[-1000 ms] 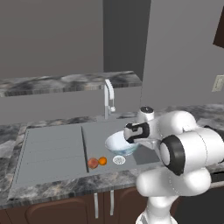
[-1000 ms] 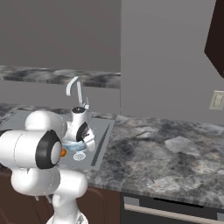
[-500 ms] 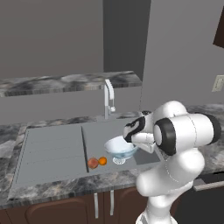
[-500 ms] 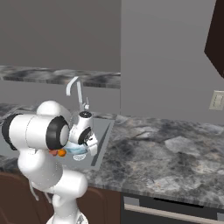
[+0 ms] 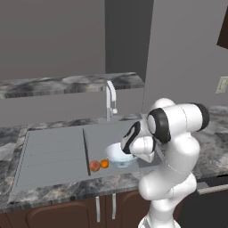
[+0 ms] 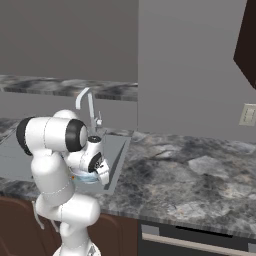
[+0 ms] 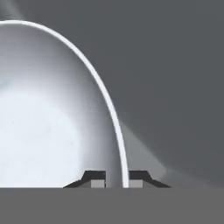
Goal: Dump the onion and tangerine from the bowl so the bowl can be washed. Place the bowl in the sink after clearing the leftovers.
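Bowl (image 5: pixel 119 154) sits upright in the sink (image 5: pixel 53 151) basin, toward the right side and near the front wall. White, glossy, nothing inside it in the hand view (image 7: pixel 48 122). In the right base view just a sliver of its pale blue rim (image 6: pixel 86 177) shows under the wrist.

Fingers (image 7: pixel 117 178) clamped on the bowl's rim: one tip inside the wall, one outside, rim running up between them. Grasp point is on the bowl's right edge as the left base view shows it, under the hand (image 5: pixel 133 141).

Onion (image 5: pixel 94 166) and tangerine (image 5: pixel 104 164) lie on the basin floor just left of the bowl, touching or nearly touching each other, onion further left. Both are out of the bowl, close to the divider between basin and ribbed drainboard (image 5: pixel 49 153).

Arm pose: folded tight. Shoulder and elbow stack up high over the desk (image 5: pixel 213 147) edge, forearm doubles back down and left, wrist drops into the basin with the hand pointing down at the rim. In the right base view the big white link (image 6: pixel 52 134) lies roughly horizontal over the sink, with the wrist (image 6: pixel 92 159) tucked below it.

Faucet (image 5: pixel 110 99) stands behind the basin, well apart from the hand. Dark cabinet fronts (image 5: pixel 67 213) run below the desk.
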